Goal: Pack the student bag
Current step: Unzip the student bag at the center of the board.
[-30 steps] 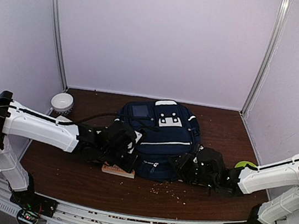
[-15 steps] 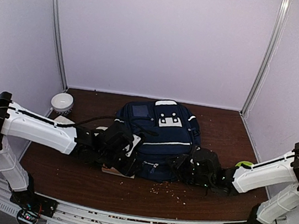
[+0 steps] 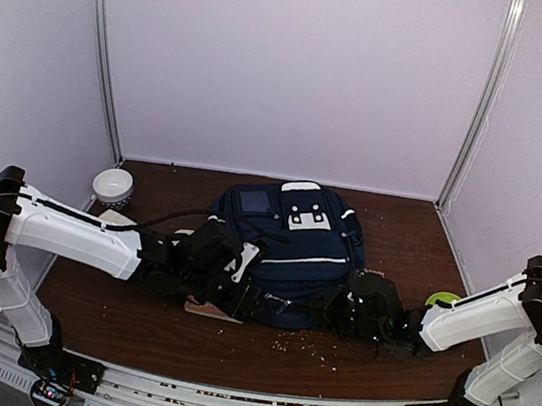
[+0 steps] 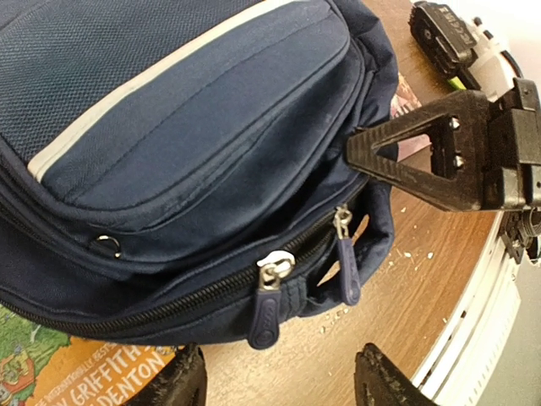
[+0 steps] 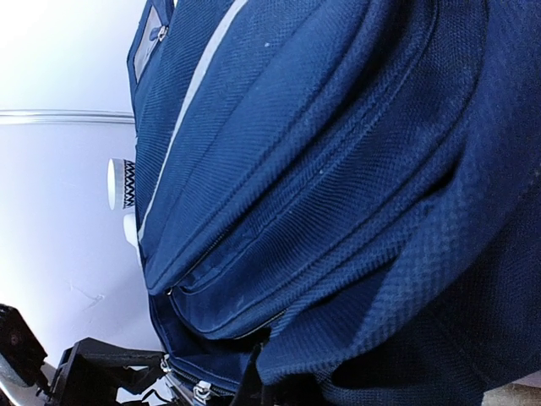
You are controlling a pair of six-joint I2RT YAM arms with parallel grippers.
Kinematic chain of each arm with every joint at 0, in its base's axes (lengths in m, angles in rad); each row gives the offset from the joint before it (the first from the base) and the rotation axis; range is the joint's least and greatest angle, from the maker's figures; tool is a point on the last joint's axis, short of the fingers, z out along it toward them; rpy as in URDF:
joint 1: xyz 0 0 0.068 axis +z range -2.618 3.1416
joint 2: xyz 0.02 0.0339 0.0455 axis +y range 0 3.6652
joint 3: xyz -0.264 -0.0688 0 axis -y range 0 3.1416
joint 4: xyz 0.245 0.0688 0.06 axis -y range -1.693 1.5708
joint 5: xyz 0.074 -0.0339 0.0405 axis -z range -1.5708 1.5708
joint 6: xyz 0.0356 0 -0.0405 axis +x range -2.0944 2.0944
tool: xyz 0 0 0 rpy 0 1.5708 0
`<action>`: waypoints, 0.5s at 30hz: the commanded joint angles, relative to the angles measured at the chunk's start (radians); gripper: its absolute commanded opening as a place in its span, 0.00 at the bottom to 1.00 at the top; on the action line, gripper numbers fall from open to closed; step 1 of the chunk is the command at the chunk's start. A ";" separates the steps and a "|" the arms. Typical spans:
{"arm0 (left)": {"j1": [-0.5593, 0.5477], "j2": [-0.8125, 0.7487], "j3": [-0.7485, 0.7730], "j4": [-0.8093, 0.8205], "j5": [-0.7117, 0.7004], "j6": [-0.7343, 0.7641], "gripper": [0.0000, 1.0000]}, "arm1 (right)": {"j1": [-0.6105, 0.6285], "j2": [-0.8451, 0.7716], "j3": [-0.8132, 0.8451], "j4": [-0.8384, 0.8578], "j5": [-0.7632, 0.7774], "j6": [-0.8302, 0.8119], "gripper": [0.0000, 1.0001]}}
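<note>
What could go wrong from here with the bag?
1. The right gripper seems shut on only a fold of the bag; if it pulls, the fabric may slip out.
2. The left gripper is open by the zipper pulls, and the gap between them looks small; things may not fit through.
3. A book lies partly under the bag; moving the bag may drag it.

My top camera sits high up at the near side and looks down over the whole table (image 3: pixel 407 242). My 2 wrist cameras sit very close to the student bag (image 4: pixel 169 110), 1 on each side, looking across it. All 3 see its near end.
</note>
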 commanded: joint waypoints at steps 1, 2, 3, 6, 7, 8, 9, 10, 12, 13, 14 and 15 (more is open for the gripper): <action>0.023 0.031 0.000 0.089 0.059 -0.021 0.63 | -0.017 -0.024 -0.043 -0.009 0.010 -0.016 0.00; 0.026 0.035 0.004 0.095 0.067 -0.022 0.63 | -0.019 -0.025 -0.047 -0.008 0.009 -0.018 0.00; 0.027 0.041 0.011 0.096 0.074 -0.023 0.63 | -0.020 -0.026 -0.047 -0.006 0.006 -0.022 0.00; 0.030 0.069 0.036 0.096 0.103 -0.021 0.62 | -0.021 -0.026 -0.043 -0.004 -0.001 -0.030 0.00; 0.030 0.079 0.043 0.093 0.110 -0.021 0.63 | -0.021 -0.025 -0.041 -0.003 -0.004 -0.035 0.00; 0.031 0.087 0.050 0.093 0.115 -0.023 0.62 | -0.022 -0.026 -0.037 -0.003 -0.007 -0.039 0.00; 0.032 0.097 0.054 0.094 0.120 -0.025 0.62 | -0.021 -0.026 -0.032 -0.006 -0.010 -0.044 0.00; 0.032 0.103 0.057 0.095 0.126 -0.026 0.62 | -0.020 -0.027 -0.028 -0.008 -0.012 -0.047 0.00; 0.033 0.109 0.061 0.102 0.139 -0.027 0.62 | -0.023 -0.028 -0.020 -0.008 -0.018 -0.054 0.00; 0.033 0.112 0.061 0.106 0.147 -0.028 0.62 | -0.021 -0.029 -0.018 -0.008 -0.020 -0.057 0.00; 0.033 0.114 0.062 0.110 0.156 -0.029 0.61 | -0.023 -0.027 -0.016 -0.008 -0.021 -0.058 0.00; 0.034 0.117 0.063 0.113 0.162 -0.029 0.61 | -0.022 -0.025 -0.013 -0.006 -0.025 -0.059 0.00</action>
